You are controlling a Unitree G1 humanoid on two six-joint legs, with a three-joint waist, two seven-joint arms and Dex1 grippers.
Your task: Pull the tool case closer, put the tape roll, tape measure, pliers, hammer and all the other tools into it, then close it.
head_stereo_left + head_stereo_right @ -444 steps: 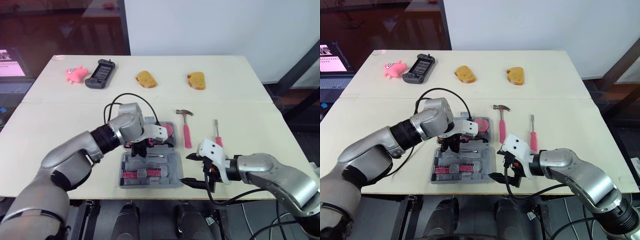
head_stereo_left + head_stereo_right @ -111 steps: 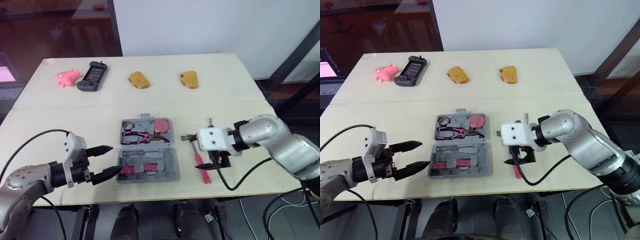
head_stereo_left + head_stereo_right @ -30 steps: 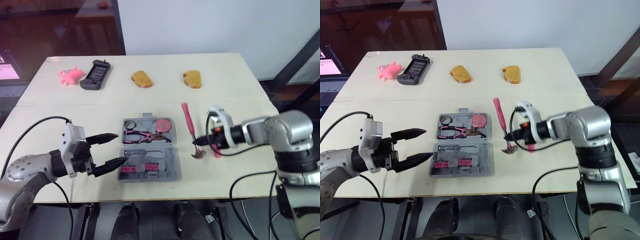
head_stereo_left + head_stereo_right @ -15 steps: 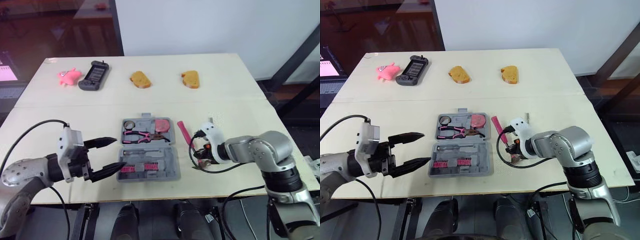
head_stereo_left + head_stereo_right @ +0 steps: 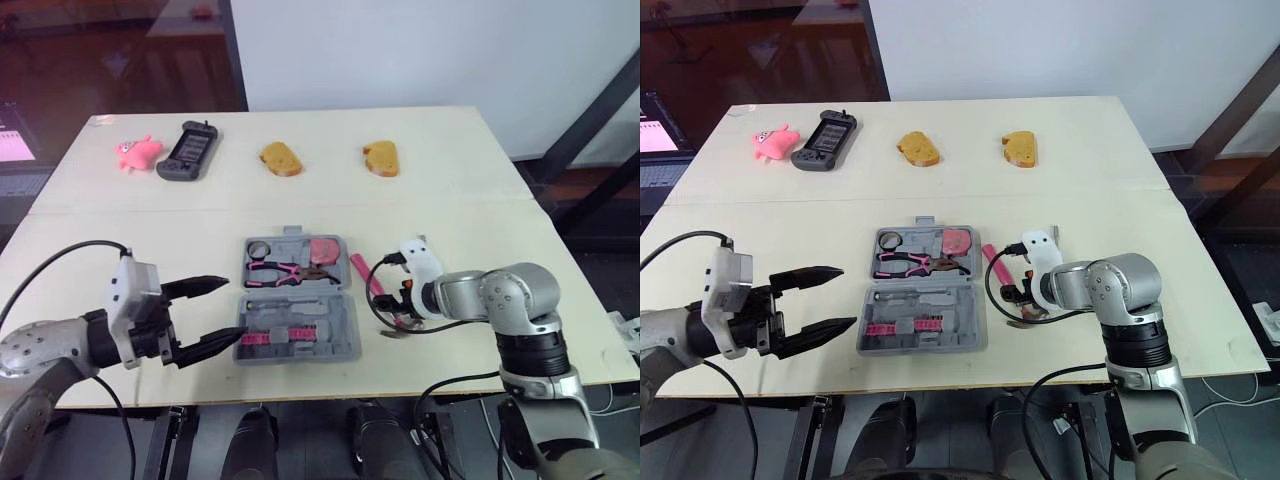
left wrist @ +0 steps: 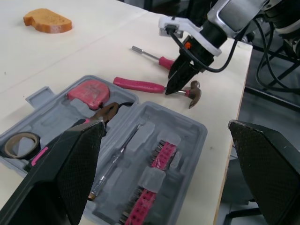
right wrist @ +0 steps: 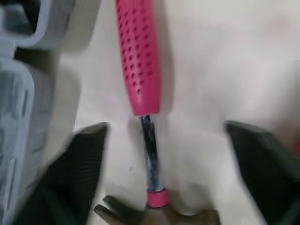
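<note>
The grey tool case (image 5: 296, 340) lies open at the table's front. Its far half holds the tape roll (image 5: 258, 248), the pink tape measure (image 5: 325, 250) and the pliers (image 5: 280, 270); pink bits fill the near half. The hammer (image 5: 370, 280), pink-handled, lies flat on the table just right of the case, head (image 7: 159, 218) toward me. My right gripper (image 5: 393, 300) hovers over its shaft, open, with fingers (image 7: 79, 173) either side and not touching. The screwdriver (image 6: 154, 57) lies behind that gripper. My left gripper (image 5: 235, 308) is open at the case's left edge, holding nothing.
Along the far edge sit a pink toy (image 5: 137, 152), a black handheld device (image 5: 188, 150) and two bread pieces (image 5: 281, 158) (image 5: 381, 158). A black cable loops from my right wrist (image 5: 375, 300) over the hammer. Bare tabletop lies between the case and those far objects.
My right gripper carried the hammer in toward the case, set it down on the table and opened. The left gripper has opened and moved up.
</note>
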